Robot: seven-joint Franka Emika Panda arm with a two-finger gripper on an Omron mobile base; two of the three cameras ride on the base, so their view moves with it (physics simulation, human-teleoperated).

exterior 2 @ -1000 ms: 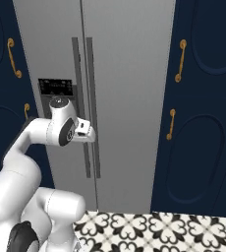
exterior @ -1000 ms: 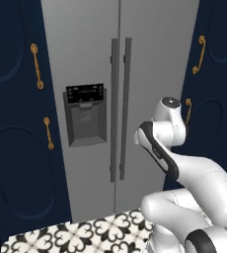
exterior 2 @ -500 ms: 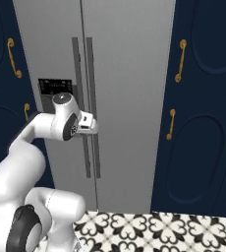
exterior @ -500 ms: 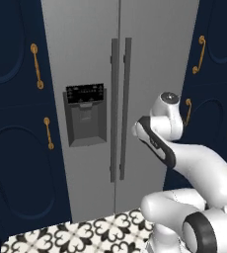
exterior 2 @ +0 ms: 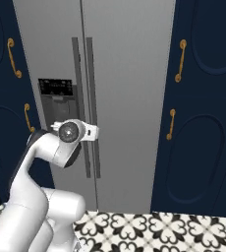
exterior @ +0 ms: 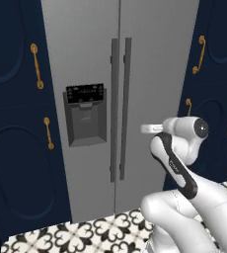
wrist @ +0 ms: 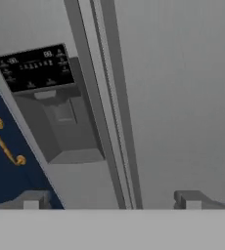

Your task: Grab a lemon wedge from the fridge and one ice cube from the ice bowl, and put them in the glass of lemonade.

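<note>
**Reaching for the fridge door**

My tool (wrist: 112,200) is spread wide and empty, facing the closed fridge (exterior: 150,74). Next I should line up on the right door's handle (wrist: 119,112), close on it and pull. The lemon wedge is presumably inside.

This is a home kitchen, rendered rather than filmed, and the tall grey side-by-side fridge (exterior: 135,74) marks it as one: two long vertical bar handles (exterior: 120,108) run down its middle, and a dark dispenser panel (exterior: 86,116) is set into its left door. Navy cabinets (exterior: 17,148) with arched panel fronts and brass handles (exterior: 35,65) stand on both sides of the fridge. A floor (exterior: 86,234) of black-and-white patterned tiles lies at the fridge's foot.
</note>
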